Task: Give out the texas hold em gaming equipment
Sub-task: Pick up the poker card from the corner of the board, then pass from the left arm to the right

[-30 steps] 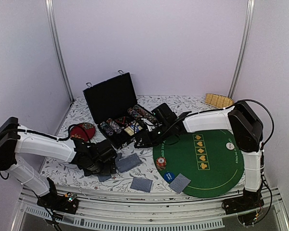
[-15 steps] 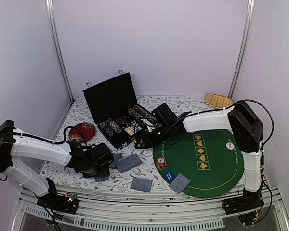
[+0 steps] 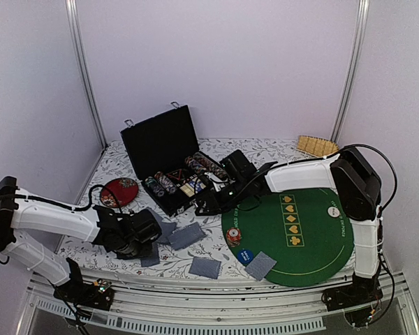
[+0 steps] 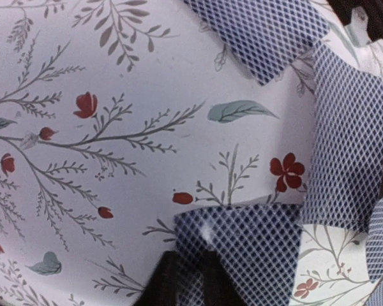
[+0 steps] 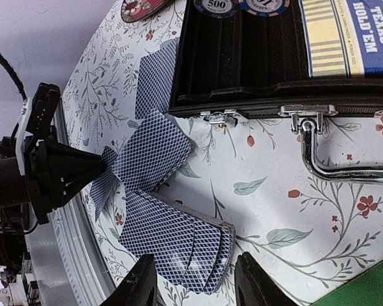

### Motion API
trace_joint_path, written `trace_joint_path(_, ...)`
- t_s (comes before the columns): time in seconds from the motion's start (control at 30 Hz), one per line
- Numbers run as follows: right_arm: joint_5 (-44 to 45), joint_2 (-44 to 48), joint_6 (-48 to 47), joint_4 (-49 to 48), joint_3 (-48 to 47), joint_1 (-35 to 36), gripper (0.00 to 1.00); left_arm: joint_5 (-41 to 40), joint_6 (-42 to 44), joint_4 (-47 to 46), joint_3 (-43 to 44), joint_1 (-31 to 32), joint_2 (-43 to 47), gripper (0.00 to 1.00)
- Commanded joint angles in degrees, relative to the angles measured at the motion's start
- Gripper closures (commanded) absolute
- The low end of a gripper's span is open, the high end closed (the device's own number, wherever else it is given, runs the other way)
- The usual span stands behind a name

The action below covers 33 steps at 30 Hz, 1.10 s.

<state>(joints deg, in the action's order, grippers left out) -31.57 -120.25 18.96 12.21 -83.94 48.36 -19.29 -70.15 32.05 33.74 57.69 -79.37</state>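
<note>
Floral surface [image 3: 279, 150], 7 o'clock: the left claw [image 4: 190, 280] is narrowed on one playing card [image 4: 242, 248] at its corner, a hold likely to slip or drag neighbouring cards [image 4: 345, 134]. Beyond, at 2 o'clock from it, the right claw [image 5: 195, 274] hangs half-wide, seemingly empty, over the fanned deck [image 5: 179, 245].

Left gripper [image 4: 190, 284] tighter around a card [image 4: 246, 245]

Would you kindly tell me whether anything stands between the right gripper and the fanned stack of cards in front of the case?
Nothing visible does. In the right wrist view the right gripper faces the fanned stack of cards, jaws open either side of it; the black case and its handle lie off to the side.
</note>
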Motion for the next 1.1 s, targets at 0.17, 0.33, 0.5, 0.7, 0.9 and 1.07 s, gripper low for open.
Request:
trace_joint_path(0.17,-1.0,5.0,-2.1,-0.1,0.3,0.1,0.56,7.5,0.9,6.0,-0.2,0.6,3.5,1.0)
trace_joint_path(0.33,-3.6,8.5,-7.0,-0.6,0.4,0.1,0.55,3.5,4.3,13.7,4.6,0.6,11.0,1.0)
trace_joint_path(0.5,-10.4,10.0,-12.0,-1.5,0.1,0.8,0.55,2.9,9.6,14.2,7.5,0.6,17.4,1.0)
trace_joint_path(0.7,-20.1,9.4,-20.4,-0.8,-2.1,4.5,0.55,7.4,22.4,5.9,10.1,1.2,22.2,1.0)
trace_joint_path(0.9,-22.8,10.8,-25.2,-2.7,-2.3,4.7,0.46,11.0,35.1,-2.6,12.7,3.8,25.4,1.0)
trace_joint_path(1.07,-24.4,8.3,-25.4,-2.4,-4.7,5.9,0.38,12.4,42.5,-7.3,13.7,6.4,26.6,1.0)
